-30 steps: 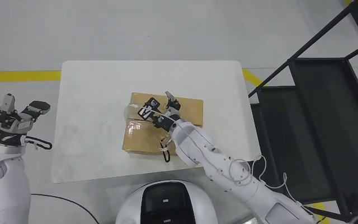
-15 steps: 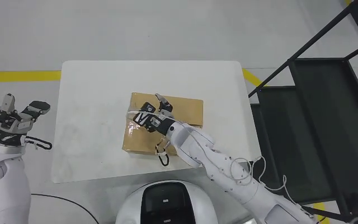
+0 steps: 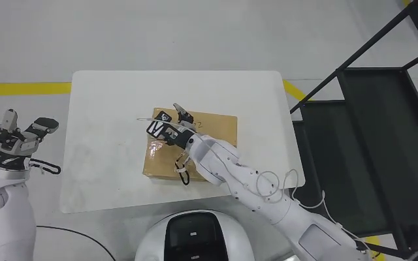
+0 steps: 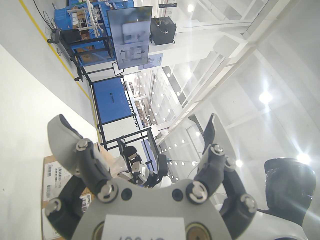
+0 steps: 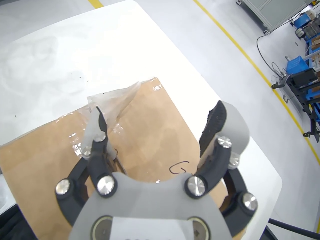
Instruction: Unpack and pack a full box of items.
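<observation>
Top view: limp, clingy tape (image 5: 120, 98), lifted at the stiff box's (image 3: 217, 129) ten o'clock corner, is best pinched by the spread right tool (image 3: 168, 118).

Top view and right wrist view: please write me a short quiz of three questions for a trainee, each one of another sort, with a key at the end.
1. True or false: the cardboard box lies on the floor beside the table.
2. Where is the right gripper? A. over the box; B. beside the table, away from the box; C. down inside the box.
3. Fill in: a strip of clear ___ stands up loose from the box's edge, close to one finger of that gripper.
Key: 1 false, it lies on the table. 2 A. 3 tape.
</observation>
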`<state>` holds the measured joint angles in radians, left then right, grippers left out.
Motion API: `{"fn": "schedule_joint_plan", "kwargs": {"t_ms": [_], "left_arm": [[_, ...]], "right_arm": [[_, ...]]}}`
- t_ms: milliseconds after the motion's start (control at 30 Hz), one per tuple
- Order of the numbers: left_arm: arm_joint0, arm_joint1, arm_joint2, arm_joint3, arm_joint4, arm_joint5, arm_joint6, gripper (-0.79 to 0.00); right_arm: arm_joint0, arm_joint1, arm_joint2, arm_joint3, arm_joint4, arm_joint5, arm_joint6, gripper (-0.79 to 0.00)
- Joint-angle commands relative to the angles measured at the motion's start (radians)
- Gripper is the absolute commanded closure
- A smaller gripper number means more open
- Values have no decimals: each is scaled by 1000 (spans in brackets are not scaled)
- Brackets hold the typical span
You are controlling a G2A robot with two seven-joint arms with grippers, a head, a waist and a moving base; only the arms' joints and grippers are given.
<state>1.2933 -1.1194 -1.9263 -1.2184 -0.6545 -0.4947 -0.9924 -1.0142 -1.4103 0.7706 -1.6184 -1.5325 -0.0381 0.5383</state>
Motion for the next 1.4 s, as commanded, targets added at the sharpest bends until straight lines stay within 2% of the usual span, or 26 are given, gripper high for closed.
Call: {"fn": "schedule_joint_plan", "kwargs": {"t_ms": [0, 33, 67, 100, 467, 600, 633, 667, 700, 833, 1000, 1133, 1367], "left_arm": [[0, 0, 0, 0, 0, 0, 0, -785], [0, 0, 0, 0, 0, 0, 0, -785], [0, 0, 0, 0, 0, 0, 0, -785], [0, 0, 0, 0, 0, 0, 0, -785], [0, 0, 0, 0, 0, 0, 0, -785], [0, 0, 0, 0, 0, 0, 0, -785], [0, 0, 0, 0, 0, 0, 0, -785], [0, 0, 0, 0, 0, 0, 0, -785], [0, 0, 0, 0, 0, 0, 0, -785], [0, 0, 0, 0, 0, 0, 0, -785], [0, 0, 0, 0, 0, 0, 0, -785], [0, 0, 0, 0, 0, 0, 0, -785], [0, 0, 0, 0, 0, 0, 0, -785]], "right_arm": [[-6, -1, 2, -8, -3, -4, 5, -249], [-8, -2, 3, -10, -6, -6, 7, -175], [-10, -2, 5, -11, -8, -8, 9, -62], [-11, -3, 6, -10, -10, -9, 9, 0], [-12, -19, -5, -1, 0, -40, 0, 0], [-25, -23, -3, -25, -23, -19, -1, 0], [-32, -22, -1, -39, -38, -12, 3, -108], [-41, -21, 1, -56, -55, -6, 10, -723], [-51, -19, 3, -74, -70, -5, 18, -785], [-91, -11, 10, -148, -145, -16, 58, -785], [-100, -6, -7, -194, -201, -136, 103, -785], [-66, -16, -30, -167, -213, -177, 105, -785], [12, -42, -74, -78, -280, -174, 118, -785]]}}
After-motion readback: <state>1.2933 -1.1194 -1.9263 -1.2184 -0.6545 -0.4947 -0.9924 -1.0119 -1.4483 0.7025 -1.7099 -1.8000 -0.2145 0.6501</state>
